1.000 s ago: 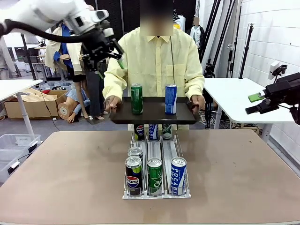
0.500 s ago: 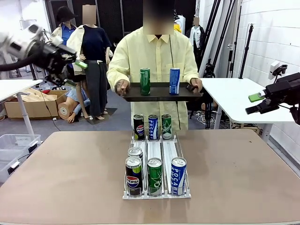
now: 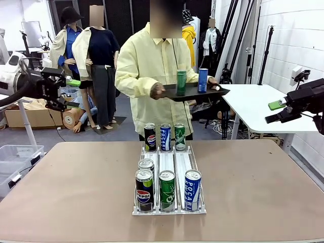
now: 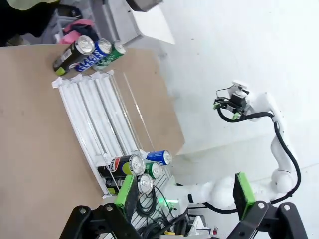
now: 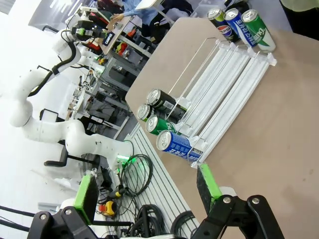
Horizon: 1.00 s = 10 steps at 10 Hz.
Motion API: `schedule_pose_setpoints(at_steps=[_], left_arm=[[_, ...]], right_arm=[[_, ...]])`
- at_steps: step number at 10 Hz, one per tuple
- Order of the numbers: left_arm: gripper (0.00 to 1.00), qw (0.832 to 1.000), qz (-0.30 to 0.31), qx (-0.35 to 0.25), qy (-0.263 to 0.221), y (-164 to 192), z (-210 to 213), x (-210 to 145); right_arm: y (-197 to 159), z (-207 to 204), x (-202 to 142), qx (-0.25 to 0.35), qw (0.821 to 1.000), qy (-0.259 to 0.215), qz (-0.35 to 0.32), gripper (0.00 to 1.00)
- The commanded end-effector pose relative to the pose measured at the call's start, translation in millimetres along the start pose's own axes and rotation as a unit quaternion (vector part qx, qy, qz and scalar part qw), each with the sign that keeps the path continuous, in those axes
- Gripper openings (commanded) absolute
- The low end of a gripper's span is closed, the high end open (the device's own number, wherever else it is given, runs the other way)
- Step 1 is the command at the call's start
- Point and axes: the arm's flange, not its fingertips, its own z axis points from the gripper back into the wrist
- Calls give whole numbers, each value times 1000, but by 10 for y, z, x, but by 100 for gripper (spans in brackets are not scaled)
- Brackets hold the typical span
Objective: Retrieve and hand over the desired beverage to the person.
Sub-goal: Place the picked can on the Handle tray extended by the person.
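The person (image 3: 152, 66) in a pale-yellow shirt stands behind the table, turned to the right. Both hands hold a dark tray (image 3: 195, 92) with a green can (image 3: 181, 82) and a blue can (image 3: 203, 80) on it. On the table a clear rack (image 3: 174, 167) holds beverage cans: black, green and blue ones in front (image 3: 167, 190), three at the back (image 3: 165, 136). My left gripper (image 3: 71, 93) hangs open off the table's far left, holding nothing. My right gripper (image 3: 272, 112) hangs open off to the right, also holding nothing. The wrist views show the rack (image 4: 99, 114) (image 5: 224, 84) beyond open fingers.
A white side table (image 3: 253, 104) stands at the back right, under my right gripper. Another white table (image 3: 12, 96), cardboard boxes and a clear bin (image 3: 15, 157) are at the left. The brown table (image 3: 66, 192) has bare surface on both sides of the rack.
The person raised the tray and swung it to the right, turning away. My left arm moved from beside the tray out to the far left and down. The right arm stayed still.
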Motion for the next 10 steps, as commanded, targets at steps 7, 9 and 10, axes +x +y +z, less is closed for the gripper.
schedule_pose_setpoints(at_steps=[7,9,10], left_arm=[[100,996,10,-85,-11,506,27,-227],[100,996,15,-86,-13,555,21,-283],[100,996,14,-90,-9,568,6,-280]], right_arm=[[7,-11,13,1,1000,-2,1,100],[7,-11,13,1,1000,-2,1,100],[7,-11,13,1,1000,-2,1,100]])
